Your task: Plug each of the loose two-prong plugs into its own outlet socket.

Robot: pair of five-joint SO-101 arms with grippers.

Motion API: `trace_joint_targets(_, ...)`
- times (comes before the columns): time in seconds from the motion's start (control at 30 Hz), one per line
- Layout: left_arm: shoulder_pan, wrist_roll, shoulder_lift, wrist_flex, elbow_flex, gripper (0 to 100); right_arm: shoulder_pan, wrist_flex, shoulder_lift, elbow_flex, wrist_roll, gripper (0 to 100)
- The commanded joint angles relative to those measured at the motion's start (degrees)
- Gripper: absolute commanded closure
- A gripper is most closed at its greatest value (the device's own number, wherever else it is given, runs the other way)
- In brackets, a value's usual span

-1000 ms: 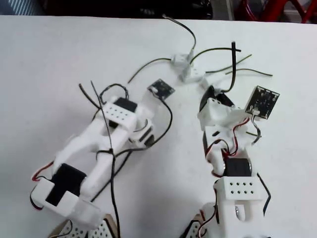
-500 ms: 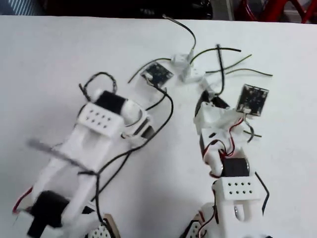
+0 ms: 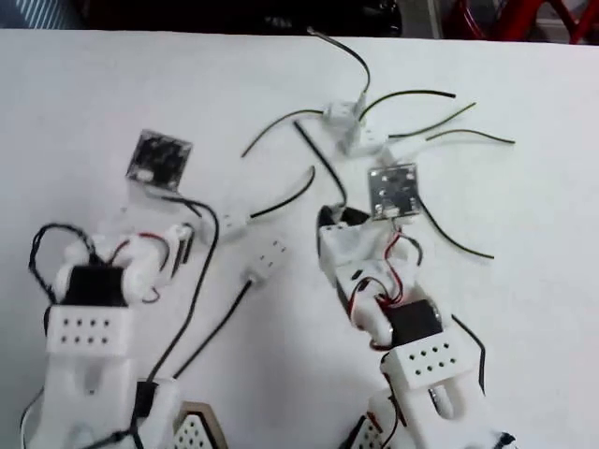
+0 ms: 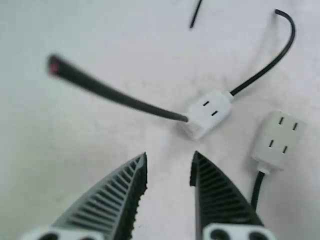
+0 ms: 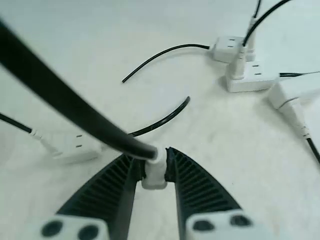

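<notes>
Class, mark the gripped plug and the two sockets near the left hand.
plug [image 5: 154, 174], right wrist view, white body.
two-slot socket [image 4: 209, 111], left wrist view, slotted face.
four-slot socket [image 4: 278, 139], left wrist view, slotted face.

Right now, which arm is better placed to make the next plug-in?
The right arm, probably. The right gripper is shut on a plug, with a socket block lying ahead of it. The left gripper is open and empty, so it would first have to pick up a plug.
</notes>
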Motion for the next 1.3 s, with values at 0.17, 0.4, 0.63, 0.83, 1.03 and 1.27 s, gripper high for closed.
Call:
trace_joint_targets(0.17, -10.2, 0.1, -12.9, -6.8, 15.6, 97, -10.4, 0.4, 0.5, -0.6, 7.4, 98.1)
trace_joint_targets(0.4, -13.8, 0.1, -14.8, -16.8, 26.5, 97, -13.6, -4.0, 6.3, -0.9, 10.1, 98.1)
trace_joint_targets(0.63, -13.8, 0.1, -14.8, -16.9, 26.8, 97, -13.5, -17.0, 19.7, -1.0, 16.6, 98.1)
trace_joint_targets(0.83, -13.8, 0.1, -14.6, -16.9, 26.9, 97, -13.6, -18.9, 25.5, -1.0, 17.3, 98.1)
trace_joint_targets(1.03, -13.8, 0.0, -14.8, -17.1, 27.7, 97, -13.1, -18.9, 29.4, -2.4, 17.4, 98.1)
trace_joint_targets(1.27, -13.8, 0.0, -14.8, -17.1, 27.7, 97, -11.9, -24.7, 34.6, -3.3, 17.4, 98.1)
